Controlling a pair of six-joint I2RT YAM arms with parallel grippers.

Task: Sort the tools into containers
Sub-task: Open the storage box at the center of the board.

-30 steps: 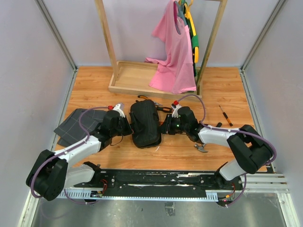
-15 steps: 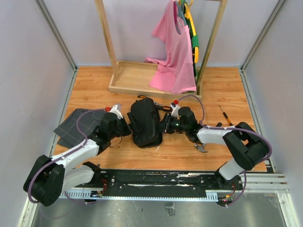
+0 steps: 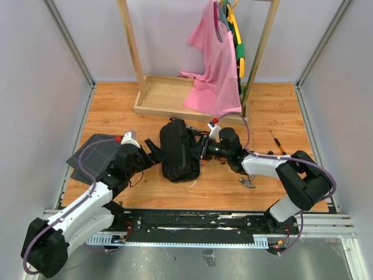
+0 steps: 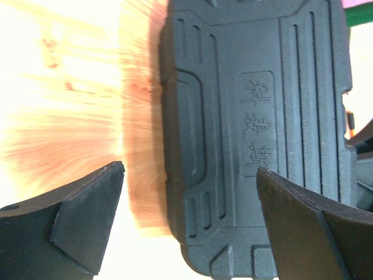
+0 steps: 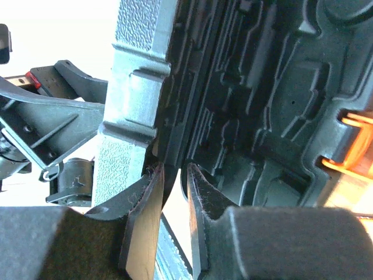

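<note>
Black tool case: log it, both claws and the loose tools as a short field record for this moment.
case: black plastic hinged tool case, mid-table, lid ajar, moulded slots showing in the right wrist view
left claw: open wide, aimed at the case's outer shell
right claw: nearly shut, fingers both on the inner side of the lid's edge
tools outside case: small orange-and-black screwdriver, far right; steel hammer head, beside the right arm
other: dark grey grid-patterned fabric, left of the case
</note>
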